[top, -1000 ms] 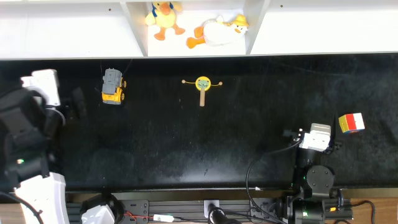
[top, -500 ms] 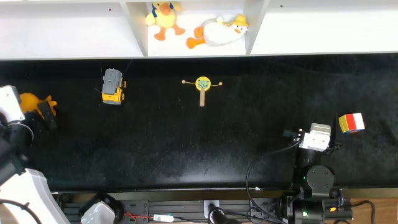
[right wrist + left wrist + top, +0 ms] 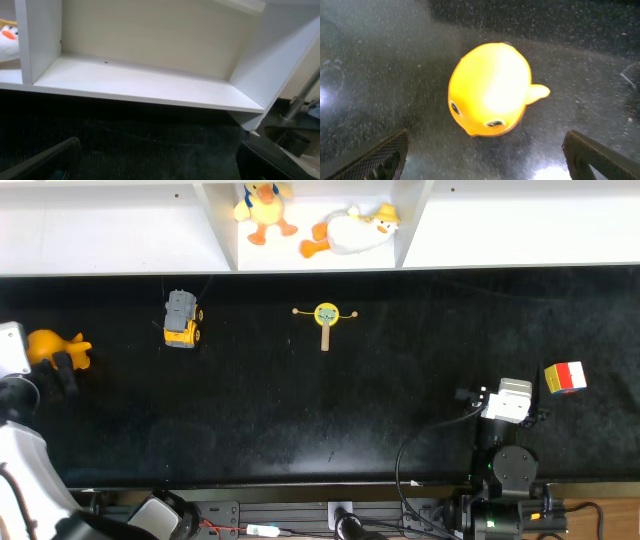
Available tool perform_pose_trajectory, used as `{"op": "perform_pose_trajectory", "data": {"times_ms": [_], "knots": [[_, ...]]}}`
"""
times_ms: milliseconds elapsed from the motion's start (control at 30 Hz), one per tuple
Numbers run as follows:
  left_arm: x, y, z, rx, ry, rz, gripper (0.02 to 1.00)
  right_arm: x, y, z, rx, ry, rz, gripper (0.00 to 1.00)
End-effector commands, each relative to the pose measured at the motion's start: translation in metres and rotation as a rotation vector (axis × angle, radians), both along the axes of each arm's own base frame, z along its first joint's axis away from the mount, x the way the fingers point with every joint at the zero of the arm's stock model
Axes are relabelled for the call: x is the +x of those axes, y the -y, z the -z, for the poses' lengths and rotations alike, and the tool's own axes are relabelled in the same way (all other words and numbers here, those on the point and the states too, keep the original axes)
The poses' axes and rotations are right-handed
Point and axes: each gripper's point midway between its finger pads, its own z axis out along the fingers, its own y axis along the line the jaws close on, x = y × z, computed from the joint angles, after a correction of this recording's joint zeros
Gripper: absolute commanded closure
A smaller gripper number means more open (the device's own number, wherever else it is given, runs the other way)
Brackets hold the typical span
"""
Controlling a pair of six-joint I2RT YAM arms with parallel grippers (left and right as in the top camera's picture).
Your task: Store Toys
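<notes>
Left gripper [image 3: 485, 157] hovering over the yellow toy [image 3: 490, 95]
Fingers spread wide, not touching it; right gripper [image 3: 160, 160] hangs released too, facing the white shelf [image 3: 145, 85]

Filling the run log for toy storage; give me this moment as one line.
left claw open over yellow toy | right claw open, facing shelf | truck, rattle, cube on table | yellow plush, white plush shelved

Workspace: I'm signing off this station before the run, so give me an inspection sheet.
Surface: black mat.
Job's things: yellow rubber toy at left; toy truck, rattle, colour cube on mat; yellow plush duck, white plush duck in white shelf's middle compartment.
Clutter: nothing seen.
End effectors: left end effector open over yellow rubber toy; right end effector open, facing white shelf.
Cables: black cable by right arm's base.
Surroundings: white shelf behind mat.
</notes>
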Motion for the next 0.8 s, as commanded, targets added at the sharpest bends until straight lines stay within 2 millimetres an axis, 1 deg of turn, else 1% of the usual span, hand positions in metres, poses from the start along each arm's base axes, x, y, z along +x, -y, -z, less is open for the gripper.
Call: {"op": "perform_pose_trajectory", "data": {"times_ms": [33, 200, 333, 400, 467, 500, 567, 633, 667, 733, 800], "knots": [[0.018, -0.007, 0.003, 0.016, 0.03, 0.089, 0.02, 0.0, 0.001, 0.003, -0.004, 0.0, 0.006, 0.005], [0.028, -0.018, 0.02, 0.01, 0.025, 0.091, 0.02, 0.0, 0.001, 0.003, -0.003, 0.0, 0.006, 0.005], [0.034, -0.025, 0.025, 0.023, 0.035, 0.092, 0.023, 0.0, 0.001, 0.003, -0.003, 0.0, 0.005, 0.005], [0.034, -0.026, 0.026, 0.02, 0.033, 0.092, 0.169, 0.0, 0.001, 0.003, -0.003, 0.0, 0.005, 0.007], [0.036, -0.024, 0.026, 0.015, 0.039, 0.099, 0.338, 0.0, 0.001, 0.003, -0.004, 0.0, 0.005, 0.005], [0.037, -0.024, 0.025, 0.014, 0.046, 0.104, 0.421, 0.0, 0.001, 0.003, -0.003, 0.0, 0.005, 0.005], [0.04, -0.022, 0.022, 0.012, 0.068, 0.119, 0.544, 0.0, 0.001, 0.003, -0.004, 0.0, 0.005, 0.005], [0.044, -0.015, 0.017, -0.015, 0.103, 0.139, 0.72, 0.0, 0.001, 0.003, -0.003, 0.0, 0.005, 0.005], [0.043, -0.013, 0.015, -0.035, 0.111, 0.127, 0.768, 0.0, 0.001, 0.003, -0.003, 0.0, 0.005, 0.007], [0.041, -0.005, 0.007, -0.054, 0.117, 0.114, 0.816, 0.0, 0.001, 0.003, -0.003, 0.0, 0.005, 0.005], [0.039, 0.006, -0.008, -0.051, 0.136, 0.113, 0.842, 0.0, 0.001, 0.003, -0.004, 0.0, 0.005, 0.005]]}}
